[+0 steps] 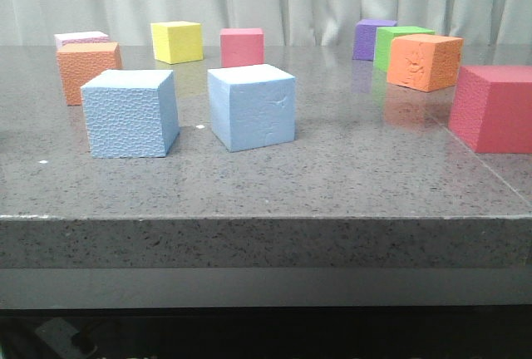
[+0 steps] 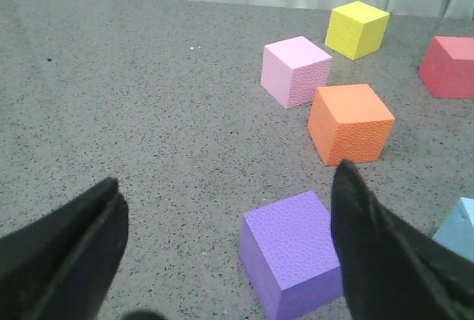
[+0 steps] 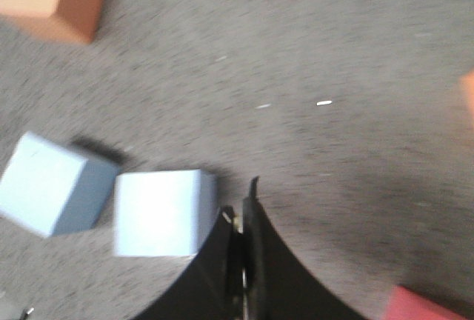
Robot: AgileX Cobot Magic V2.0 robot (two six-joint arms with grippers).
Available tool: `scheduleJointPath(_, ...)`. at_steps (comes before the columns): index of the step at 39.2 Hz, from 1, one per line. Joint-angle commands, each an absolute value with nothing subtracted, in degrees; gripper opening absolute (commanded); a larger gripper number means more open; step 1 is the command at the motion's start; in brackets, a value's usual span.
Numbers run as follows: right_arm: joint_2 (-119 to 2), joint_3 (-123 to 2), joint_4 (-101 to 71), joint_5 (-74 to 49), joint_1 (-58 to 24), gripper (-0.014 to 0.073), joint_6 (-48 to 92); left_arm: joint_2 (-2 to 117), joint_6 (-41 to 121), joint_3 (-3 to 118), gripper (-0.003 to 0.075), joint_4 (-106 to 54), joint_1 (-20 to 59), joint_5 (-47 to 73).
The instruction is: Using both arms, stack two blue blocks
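You see the grey table [image 1: 274, 184] first, with many foam cubes standing on it. The two blue blocks stand side by side in the front view, near each other but not touching: the bumpy blue block [image 1: 130, 114] on the left and the smooth blue block [image 1: 252, 106] on the right. Neither one is on top of the other.

Your left claw [image 2: 226, 216] is low over the table with its fingers [image 2: 67, 253] spread wide apart, holding nothing. A purple cube [image 2: 292, 253] sits between the fingers, close to one of them. Beyond the claw are an orange cube [image 2: 349, 122], a pink cube [image 2: 295, 70] and a yellow cube [image 2: 357, 30].

Your right claw [image 3: 241, 220] looks down on the table, fingers pressed together, empty. The picture is blurred. One blue block lies just beside its tips, the other a little farther on the same side.
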State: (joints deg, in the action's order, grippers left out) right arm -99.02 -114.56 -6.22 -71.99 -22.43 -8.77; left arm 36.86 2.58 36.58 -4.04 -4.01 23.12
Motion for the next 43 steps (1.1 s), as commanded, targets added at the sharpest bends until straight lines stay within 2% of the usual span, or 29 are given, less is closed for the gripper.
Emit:
scheduleJointPath(1,-93.55,-116.55,-5.90,-76.49,-17.07,-0.0068,-8.58,37.27,2.70,38.66,0.0544,-4.22,-3.92,19.06)
scheduleJointPath(11,-86.07,-110.85,-5.79,-76.49,-6.61,-0.0068,-8.52,37.27,2.70,38.66,0.0544,-4.22,-3.92,19.06)
scheduleJointPath(22,-72.50,-93.20,-3.93,-72.27,-3.97,-0.0068,-8.52,37.27,2.70,38.66,0.0544,-4.22,-3.92,19.06)
scheduleJointPath(43,-36.43,-45.80,-3.75,-35.64,-3.97,-0.0069,-3.86,37.27,2.70,38.66,0.0544,-4.22,-3.92,19.06)
